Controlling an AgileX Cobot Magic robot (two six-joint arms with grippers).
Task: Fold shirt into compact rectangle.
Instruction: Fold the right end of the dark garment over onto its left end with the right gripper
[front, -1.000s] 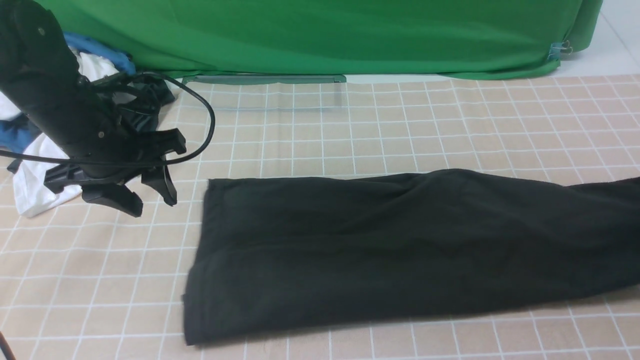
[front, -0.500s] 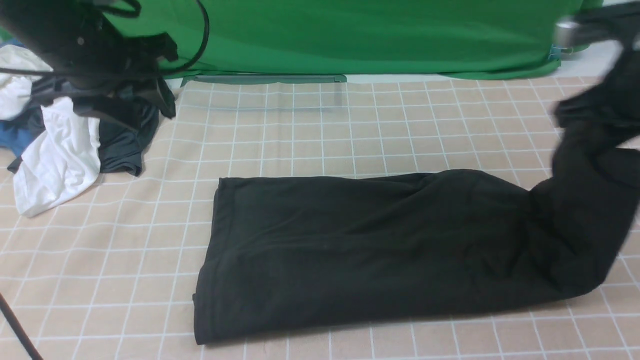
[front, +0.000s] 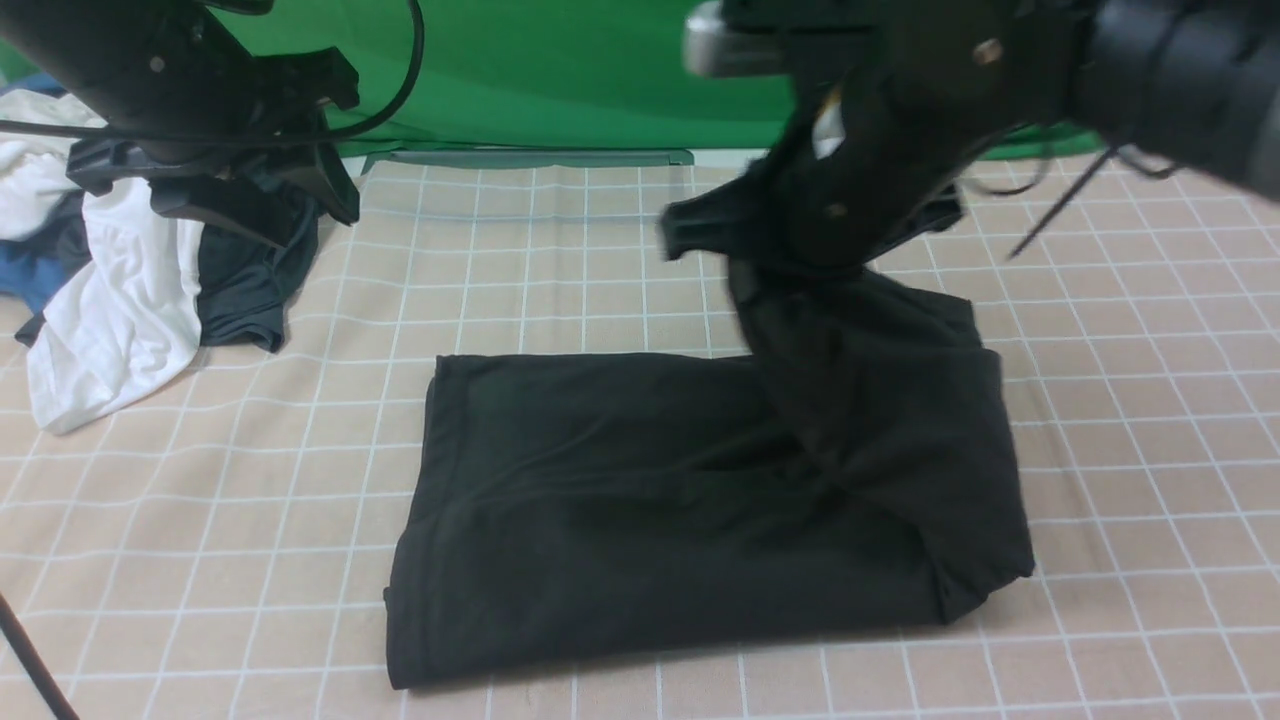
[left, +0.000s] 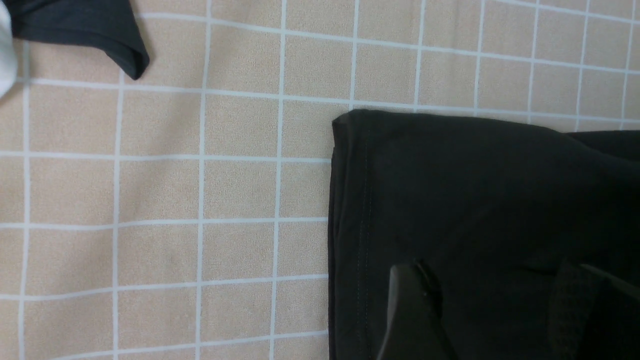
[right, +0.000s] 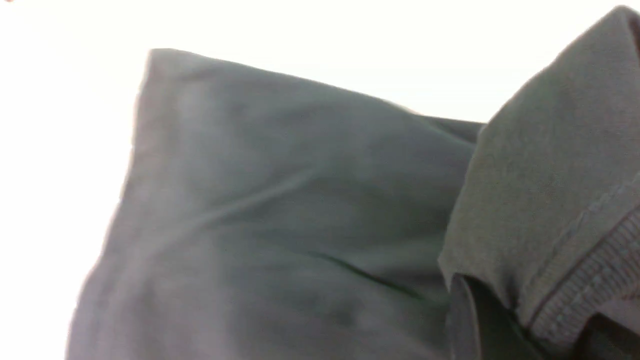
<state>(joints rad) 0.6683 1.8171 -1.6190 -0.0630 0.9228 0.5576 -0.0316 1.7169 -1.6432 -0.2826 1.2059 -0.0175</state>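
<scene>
No lettering shows on the black shirt (front: 640, 490) lying on the gridded tablecloth (front: 1130, 400). The right gripper (front: 800, 255), clamped on its end, has swept leftward; left gripper (front: 265, 205) hovers parted, empty.

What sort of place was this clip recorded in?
Most likely a staged robot lab or data-collection bench, not a home: a green fabric backdrop hangs behind a table covered in beige cloth with a white grid, and a pile of spare white and dark garments waits nearby.
</scene>
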